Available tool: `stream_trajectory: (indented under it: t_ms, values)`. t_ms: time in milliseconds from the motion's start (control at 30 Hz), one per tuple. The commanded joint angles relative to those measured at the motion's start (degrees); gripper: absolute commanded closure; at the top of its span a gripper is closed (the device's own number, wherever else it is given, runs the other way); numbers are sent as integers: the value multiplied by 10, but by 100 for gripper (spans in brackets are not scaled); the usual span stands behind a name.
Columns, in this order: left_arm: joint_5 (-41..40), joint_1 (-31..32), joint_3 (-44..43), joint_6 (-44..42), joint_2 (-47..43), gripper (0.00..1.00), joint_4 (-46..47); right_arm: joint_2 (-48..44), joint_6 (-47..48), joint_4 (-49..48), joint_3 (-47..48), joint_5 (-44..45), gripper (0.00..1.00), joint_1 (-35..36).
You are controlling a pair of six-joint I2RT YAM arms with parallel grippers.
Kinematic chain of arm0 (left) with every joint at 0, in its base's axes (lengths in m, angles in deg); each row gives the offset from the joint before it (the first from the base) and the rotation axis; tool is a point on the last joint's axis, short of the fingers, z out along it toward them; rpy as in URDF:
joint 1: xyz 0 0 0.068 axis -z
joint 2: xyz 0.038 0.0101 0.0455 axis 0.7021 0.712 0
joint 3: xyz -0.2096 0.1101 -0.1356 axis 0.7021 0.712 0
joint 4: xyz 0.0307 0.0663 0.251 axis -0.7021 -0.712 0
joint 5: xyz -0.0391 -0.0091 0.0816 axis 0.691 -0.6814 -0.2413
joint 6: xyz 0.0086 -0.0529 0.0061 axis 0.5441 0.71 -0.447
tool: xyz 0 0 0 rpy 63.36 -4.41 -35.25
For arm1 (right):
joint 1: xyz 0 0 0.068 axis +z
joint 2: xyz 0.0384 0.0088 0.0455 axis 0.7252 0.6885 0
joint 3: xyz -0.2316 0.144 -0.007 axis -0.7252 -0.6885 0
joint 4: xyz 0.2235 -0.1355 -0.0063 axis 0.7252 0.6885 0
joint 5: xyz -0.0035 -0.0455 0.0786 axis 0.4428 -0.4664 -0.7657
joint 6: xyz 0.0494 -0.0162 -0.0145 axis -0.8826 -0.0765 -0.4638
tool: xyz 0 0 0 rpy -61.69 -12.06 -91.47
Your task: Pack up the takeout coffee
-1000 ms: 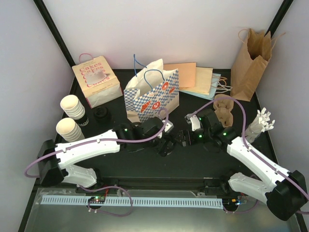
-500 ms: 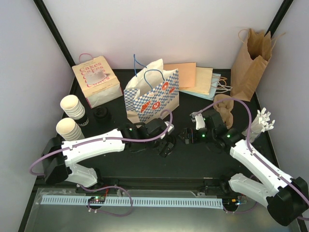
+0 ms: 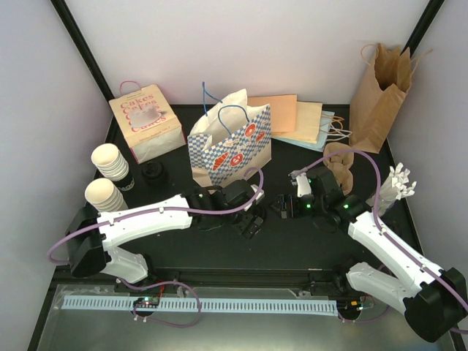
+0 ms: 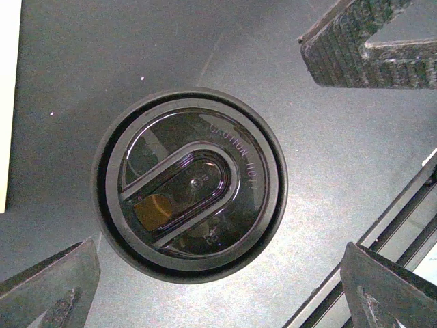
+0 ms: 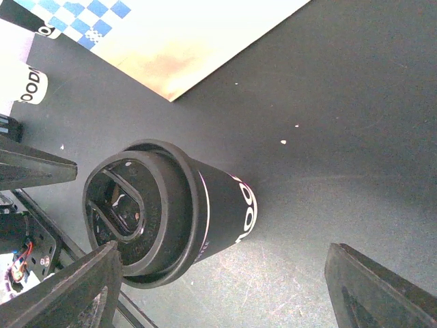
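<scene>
The checked bag (image 3: 230, 150) holds white paper (image 3: 228, 104). A lidded black cup (image 5: 171, 212) stands just before my open, empty right pincer (image 5: 225, 287). My left pincer (image 3: 250, 219) gapes empty above a lid (image 4: 191, 184).

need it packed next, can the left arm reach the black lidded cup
Likely yes: the left pincer hangs open over the cup, its lid bare between the fingers; the right pincer close by may crowd it.

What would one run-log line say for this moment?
left tool: open, above black lid | right tool: open, near black cup | black cup: lidded, upright, not held
</scene>
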Motion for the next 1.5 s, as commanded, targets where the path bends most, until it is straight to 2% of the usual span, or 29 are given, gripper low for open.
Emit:
stream_trajectory:
  t_ms: [0, 300, 633, 833, 1133, 1467]
  values:
    - [3, -1, -22, 6, -1, 1, -9, -2, -3, -6, -4, -2, 16, -5]
    - [4, -1, -21, 4, -2, 1, -9, -2, -5, -8, -7, -5, 17, -5]
    - [-8, 0, -52, -9, 31, 1, -38, 40, -18, -50, -18, -67, 35, -7]
    - [-30, -6, -71, -6, 52, 1, -48, 54, -24, -60, -21, -63, 40, -7]
    - [-25, -12, -86, -3, 76, 1, -44, 37, -42, -62, -29, -25, 41, -22]
    - [-16, -26, -95, -3, 96, 1, -45, 45, -35, -62, -25, -37, 41, -28]
